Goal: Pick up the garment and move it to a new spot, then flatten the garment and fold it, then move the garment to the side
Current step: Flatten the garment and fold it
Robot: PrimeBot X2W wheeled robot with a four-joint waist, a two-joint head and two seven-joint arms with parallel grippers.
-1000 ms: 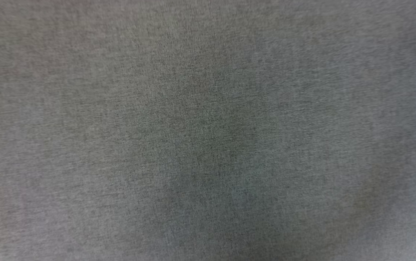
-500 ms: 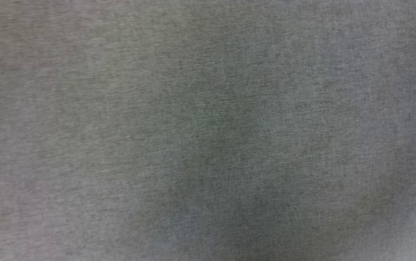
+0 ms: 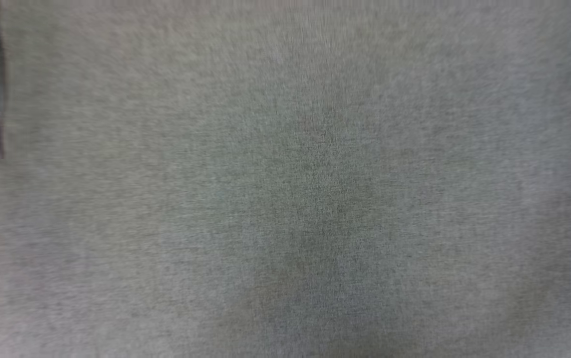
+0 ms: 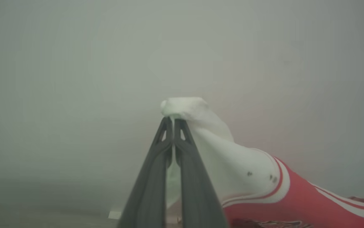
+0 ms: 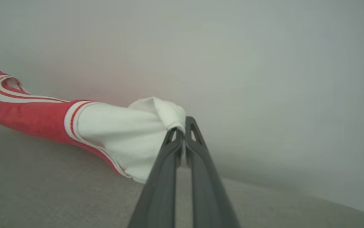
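Red jersey T-shirt with white sleeves (image 4: pixel 232 158), left fingers (image 4: pixel 150 177) pinching one sleeve, shirt trailing to 4 o'clock, right fingers (image 5: pixel 163 177) pinching the other, trailing to 9 o'clock, grey cloth worktop (image 5: pixel 42 190) below.

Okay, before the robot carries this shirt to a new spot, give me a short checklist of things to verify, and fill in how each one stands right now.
1. Grip of the left gripper on the garment: ok, shut on a white sleeve.
2. Grip of the right gripper: ok, shut on the other sleeve.
3. Garment clear of the grey surface: cannot tell.
4. Cloth taut between the two grippers: cannot tell.
5. Head view sharp enough to aim by: not ok, it is blurred.
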